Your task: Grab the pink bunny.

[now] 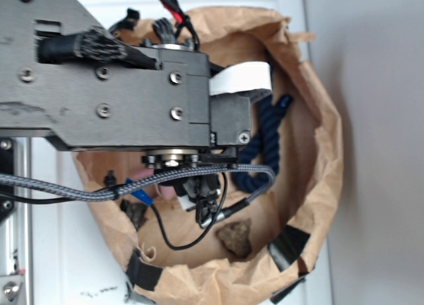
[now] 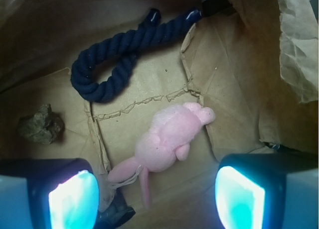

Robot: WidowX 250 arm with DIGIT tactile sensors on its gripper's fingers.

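End effector spread open above pink bunny on paper bag floor; navy rope and rock well apart, bag walls close around.

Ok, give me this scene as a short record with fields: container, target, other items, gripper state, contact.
container: brown paper bag, open at the top, rim rolled down
target: pink bunny, lying flat on the bag floor
other items: navy rope looped beyond the bunny; brownish rock-like lump to one side
gripper state: gripper jaws open, above the bunny's lower end
contact: none visible; bunny not gripped
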